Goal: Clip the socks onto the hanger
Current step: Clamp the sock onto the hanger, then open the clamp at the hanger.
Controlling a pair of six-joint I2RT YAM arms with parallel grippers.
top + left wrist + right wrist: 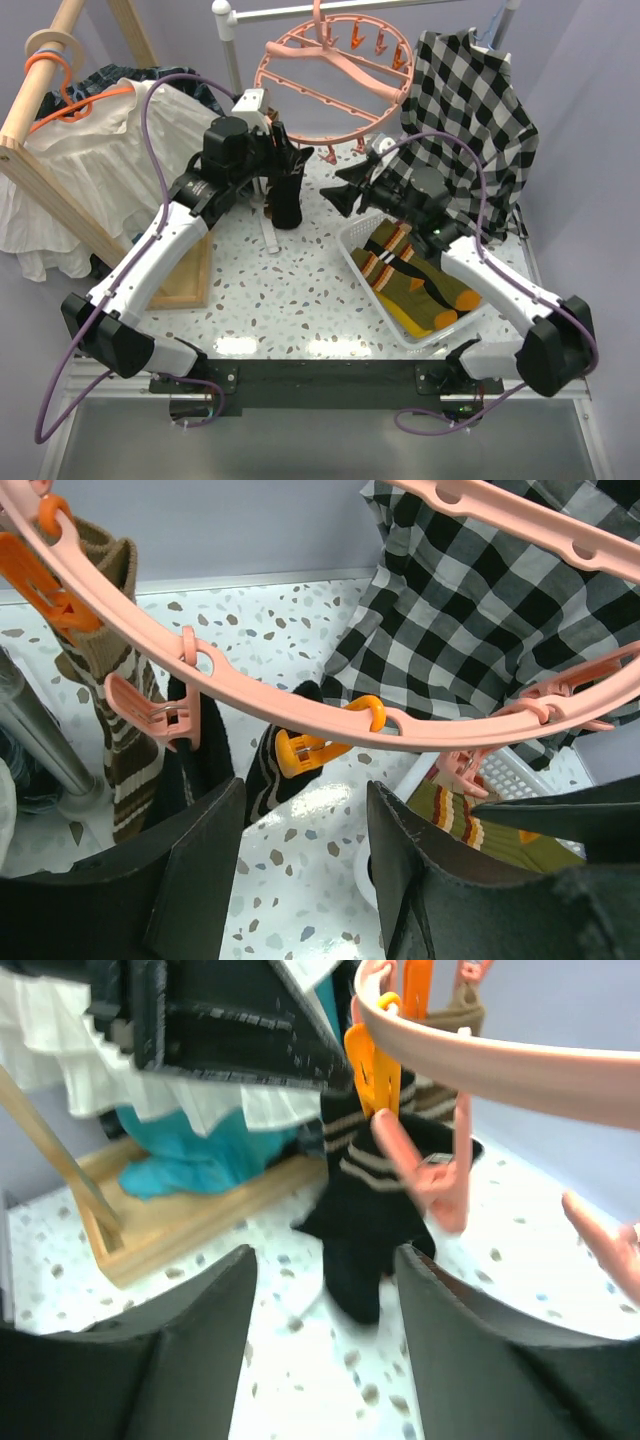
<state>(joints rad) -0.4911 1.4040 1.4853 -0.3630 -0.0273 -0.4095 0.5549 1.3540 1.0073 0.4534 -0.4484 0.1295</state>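
The salmon-pink ring hanger (330,85) hangs at the back centre. A black sock with pale stripes (375,1210) dangles from an orange clip (368,1065) on its near rim; the same sock (268,772) shows in the left wrist view. A brown striped sock (115,710) and another black sock (198,760) hang further left. My left gripper (288,158) is open just below the rim, holding nothing. My right gripper (342,196) is open facing the hanging sock, a short way off it. More socks (420,285), olive and striped, lie in the white basket (352,248).
A black-and-white checked shirt (470,110) hangs at the back right behind the right arm. A white blouse (90,150) on an orange coat hanger hangs from the wooden rack (60,190) at the left. A metal pole (40,740) stands near the brown sock.
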